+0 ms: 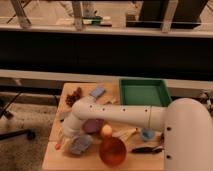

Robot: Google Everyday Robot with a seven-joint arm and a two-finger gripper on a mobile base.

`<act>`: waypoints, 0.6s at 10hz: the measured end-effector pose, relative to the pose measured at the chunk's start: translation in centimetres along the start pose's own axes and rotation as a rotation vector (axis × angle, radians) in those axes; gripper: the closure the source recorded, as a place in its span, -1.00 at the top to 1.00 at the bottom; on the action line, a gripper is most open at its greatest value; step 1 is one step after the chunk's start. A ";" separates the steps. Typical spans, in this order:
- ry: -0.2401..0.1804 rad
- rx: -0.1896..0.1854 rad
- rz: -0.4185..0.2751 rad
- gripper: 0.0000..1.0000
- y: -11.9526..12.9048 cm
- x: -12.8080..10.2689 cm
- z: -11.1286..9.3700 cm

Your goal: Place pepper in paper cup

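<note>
My white arm reaches from the right across the table, bends at an elbow (pixel 85 111) and drops to the gripper (pixel 65 139) at the table's front left corner. A short orange-red piece of the pepper (pixel 58 146) shows at the gripper's lower left; the rest is hidden by the gripper. I cannot make out the paper cup; the gripper and wrist cover the spot beneath them.
Wooden table (pixel 55 161) with a purple bowl (pixel 92 125), round yellow-orange fruit (pixel 106 131), orange bowl (pixel 112 151), pale banana-like thing (pixel 126 134), small blue cup (pixel 146 134), grey-blue packet (pixel 81 145), dark object (pixel 146 149), blue sponge (pixel 97 91), brown cluster (pixel 75 96), green tray (pixel 144 92).
</note>
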 end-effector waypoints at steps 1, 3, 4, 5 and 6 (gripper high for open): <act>-0.002 0.001 -0.004 -1.00 0.1 -0.2 -0.2; -0.005 0.010 -0.013 -1.00 0.3 -0.9 -0.8; -0.008 0.019 -0.014 -1.00 0.3 -1.1 -1.3; -0.012 0.029 -0.014 -1.00 0.1 -1.2 -1.9; -0.017 0.041 -0.013 -1.00 0.0 -1.4 -2.7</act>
